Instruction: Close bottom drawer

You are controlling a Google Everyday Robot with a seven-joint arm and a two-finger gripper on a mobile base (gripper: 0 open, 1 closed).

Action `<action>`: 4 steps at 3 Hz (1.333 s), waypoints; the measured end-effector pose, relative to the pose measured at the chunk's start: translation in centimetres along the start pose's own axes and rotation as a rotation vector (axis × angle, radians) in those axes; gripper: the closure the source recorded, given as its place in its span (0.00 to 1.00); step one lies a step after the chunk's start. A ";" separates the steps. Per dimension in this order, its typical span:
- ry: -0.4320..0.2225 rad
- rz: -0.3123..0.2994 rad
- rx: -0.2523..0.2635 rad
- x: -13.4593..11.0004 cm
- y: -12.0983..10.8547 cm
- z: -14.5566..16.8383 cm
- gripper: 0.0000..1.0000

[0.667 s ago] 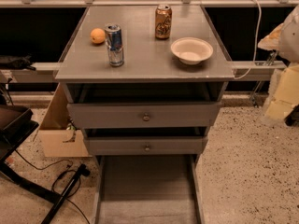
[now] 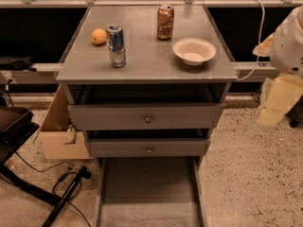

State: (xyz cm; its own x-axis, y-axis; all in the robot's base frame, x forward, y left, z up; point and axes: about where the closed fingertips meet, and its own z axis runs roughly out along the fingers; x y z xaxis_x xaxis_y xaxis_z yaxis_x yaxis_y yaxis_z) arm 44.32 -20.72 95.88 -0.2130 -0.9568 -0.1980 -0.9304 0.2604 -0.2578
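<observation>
grey wood across the camera view: bottom drawer [image 2: 149, 193] pulled far out at the cabinet's foot, plank tray running to the lower edge, front panel cut off. above it, two more drawer fronts [image 2: 147, 116], a round knob on each. on the cabinet top [image 2: 147, 67]: white bowl [image 2: 194, 50], blue-and-silver can [image 2: 115, 45] near an orange [image 2: 99, 36], brown can [image 2: 165, 21] behind; lettering on both too blurred to read. gripper [image 2: 277, 103] at the right edge, well apart from the drawer; spread or pressed together, cannot tell.
</observation>
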 end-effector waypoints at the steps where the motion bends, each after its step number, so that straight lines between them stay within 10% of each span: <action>1: -0.033 -0.005 0.015 -0.3 2.3 2.6 0.00; 2: -0.076 0.039 0.039 1.2 6.3 5.9 0.00; 4: -0.045 0.071 -0.072 7.8 14.1 24.6 0.00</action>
State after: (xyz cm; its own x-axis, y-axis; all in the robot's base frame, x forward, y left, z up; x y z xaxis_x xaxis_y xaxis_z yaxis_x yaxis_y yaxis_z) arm 36.87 -21.31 67.45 -0.2671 -0.9290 -0.2562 -0.9329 0.3159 -0.1730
